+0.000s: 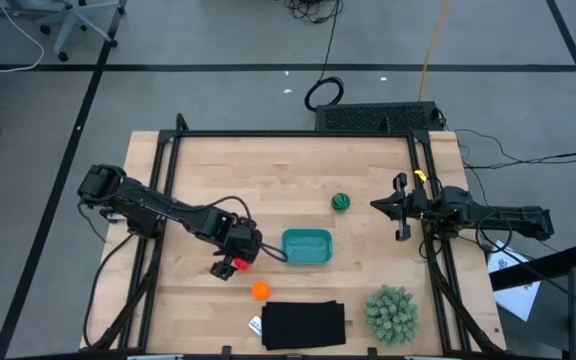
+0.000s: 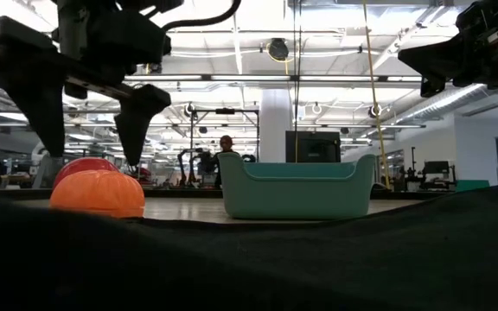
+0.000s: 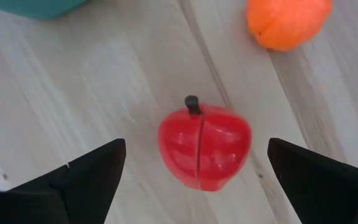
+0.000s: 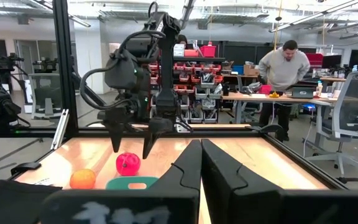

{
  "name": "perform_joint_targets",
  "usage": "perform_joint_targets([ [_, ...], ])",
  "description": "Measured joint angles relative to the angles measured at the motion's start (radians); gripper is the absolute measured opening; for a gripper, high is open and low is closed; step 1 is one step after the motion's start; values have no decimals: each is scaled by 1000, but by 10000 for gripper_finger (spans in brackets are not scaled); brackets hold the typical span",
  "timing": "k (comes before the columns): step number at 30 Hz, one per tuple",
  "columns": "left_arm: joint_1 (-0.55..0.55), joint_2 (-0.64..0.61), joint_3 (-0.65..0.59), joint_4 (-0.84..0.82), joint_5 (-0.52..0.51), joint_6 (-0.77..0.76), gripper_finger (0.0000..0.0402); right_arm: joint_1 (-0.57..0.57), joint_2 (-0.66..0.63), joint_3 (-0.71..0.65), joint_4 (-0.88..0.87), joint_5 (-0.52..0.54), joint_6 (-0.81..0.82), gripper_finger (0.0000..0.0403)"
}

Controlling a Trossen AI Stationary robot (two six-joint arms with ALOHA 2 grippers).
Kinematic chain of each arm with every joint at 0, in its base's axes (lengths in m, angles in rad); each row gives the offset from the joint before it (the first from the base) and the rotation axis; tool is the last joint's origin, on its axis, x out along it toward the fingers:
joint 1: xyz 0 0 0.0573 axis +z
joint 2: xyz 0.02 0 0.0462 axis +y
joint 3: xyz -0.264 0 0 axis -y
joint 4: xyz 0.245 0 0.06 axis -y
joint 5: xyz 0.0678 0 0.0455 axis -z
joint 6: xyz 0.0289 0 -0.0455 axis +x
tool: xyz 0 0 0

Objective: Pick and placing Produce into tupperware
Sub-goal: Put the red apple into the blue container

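Observation:
A red toy apple with a dark stem lies on the wooden table, left of the teal tupperware. My left gripper hangs over it, pointing down and open, one finger on either side of the apple with a gap to each. Just nearer the front edge sits the orange round fruit. The dark green round fruit rests on the table beyond the tupperware. My right gripper waits shut and level above the table's right side, holding nothing.
A black flat rectangle lies at the front edge, with a white tag beside it. A pale-green spiky plant ball stands at the front right. A dark frame rims the table. A person stands at a desk far behind.

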Motion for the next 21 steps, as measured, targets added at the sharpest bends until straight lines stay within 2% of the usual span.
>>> perform_joint_targets([
  [15, 0, 0, -128, 211, 10, 44, 399, 0, 0, 0, 0, 0, 0, 0],
  [21, 0, 0, -158, 247, 9, 48, 399, 0, 0, 0, 0, 0, 0, 0],
])
